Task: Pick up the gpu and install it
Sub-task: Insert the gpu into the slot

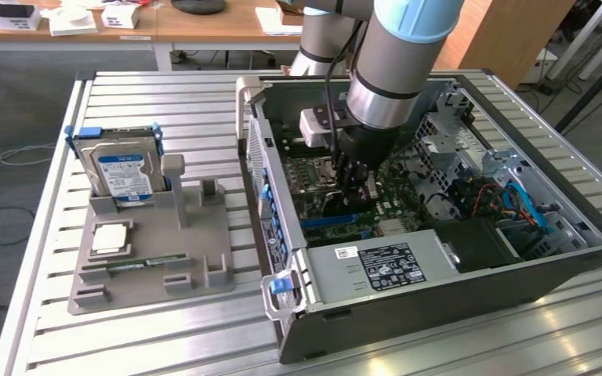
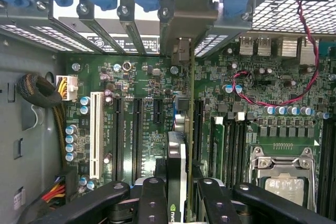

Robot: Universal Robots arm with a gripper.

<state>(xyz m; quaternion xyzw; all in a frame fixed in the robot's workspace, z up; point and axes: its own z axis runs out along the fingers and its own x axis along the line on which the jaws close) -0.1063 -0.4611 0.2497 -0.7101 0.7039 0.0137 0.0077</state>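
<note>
Tool (image 2: 181, 205) clenched on the gpu (image 2: 177, 153), card edge-on inside the case (image 1: 552, 270), just over the motherboard (image 2: 142, 77) slots. Danger here: a slight tilt and the edge misses its slot, or the bracket (image 2: 181, 51) snags the rear panel (image 2: 105, 27).

Nothing can be read with certainty. The hard drive (image 1: 123, 174), at the exterior view's left, carries a white and blue label. The power supply (image 1: 385, 266) has a black label with white print and a small white sticker. The graphics card (image 2: 177, 171) bears a green logo. All the lettering is too small to read.
</note>
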